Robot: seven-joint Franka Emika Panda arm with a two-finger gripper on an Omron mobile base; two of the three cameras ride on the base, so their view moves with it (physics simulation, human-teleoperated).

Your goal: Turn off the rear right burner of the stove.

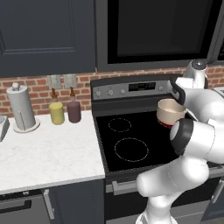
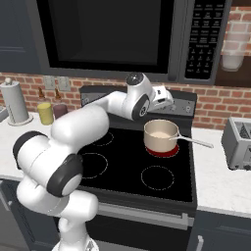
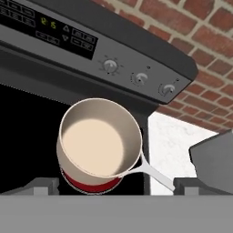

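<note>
**Burner glowing, knobs untouched**

The task is looking barely begun. The rear right burner point(image 2: 162, 151) is showing as a red patch right of centre in the right base view, glowing under a cream saucepan point(image 2: 160, 134) whose thin handle is pointing toward the right edge of the frame. The same red rim is peeking out beneath the pan at the lower centre of the hand view. So the heat is on, and what is left is everything that matters: picking the correct knob, reaching it, gripping it and turning it.

The stove point(image 1: 131, 151) is filling the middle of the left base view, and its grey back panel point(image 3: 136, 68) is running diagonally across the upper part of the hand view. Three round knobs point(image 3: 140, 78) are sitting in a row at the upper right of centre there, beside the dark display (which knob governs this burner cannot be told from here).

The gripper point(image 2: 166, 100) is hanging above the pan and in front of the panel, near the centre of the right base view. It is touching nothing and holding nothing. Its two fingertips point(image 3: 43, 184) are standing far apart at the bottom corners of the hand view, so the jaws are reading as spread wide, with the pan between them in the frame.
</note>
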